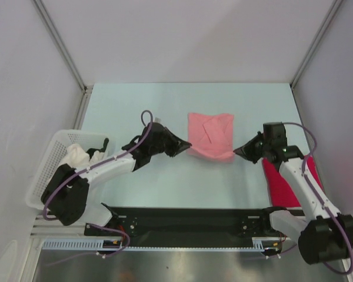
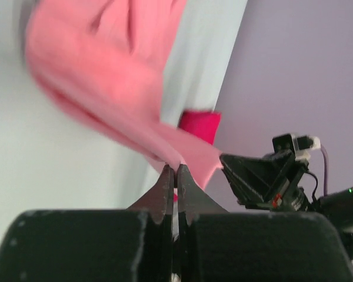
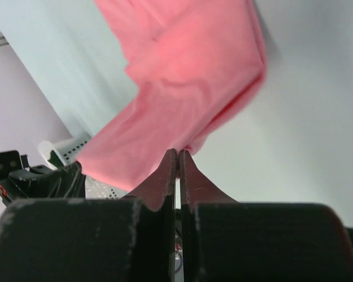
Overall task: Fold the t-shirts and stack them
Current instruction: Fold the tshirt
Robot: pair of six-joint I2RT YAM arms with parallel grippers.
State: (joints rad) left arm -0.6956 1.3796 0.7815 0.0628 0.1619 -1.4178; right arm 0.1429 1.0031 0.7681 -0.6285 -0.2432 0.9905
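The salmon-pink t-shirt (image 1: 210, 136) lies partly folded in the middle of the table. My left gripper (image 1: 186, 146) is shut on its near left corner, seen pinched between the jaws in the left wrist view (image 2: 175, 169). My right gripper (image 1: 237, 151) is shut on its near right corner, and the pink cloth (image 3: 182, 76) hangs from the jaw tips (image 3: 177, 153). The near edge is lifted slightly. The magenta-red t-shirt (image 1: 278, 182) lies at the right, partly hidden under my right arm; it also shows in the left wrist view (image 2: 200, 124).
A white lattice basket (image 1: 52, 154) stands at the left edge with white cloth (image 1: 79, 155) in it. Grey walls enclose the table at the back and sides. A black rail (image 1: 188, 220) runs along the near edge.
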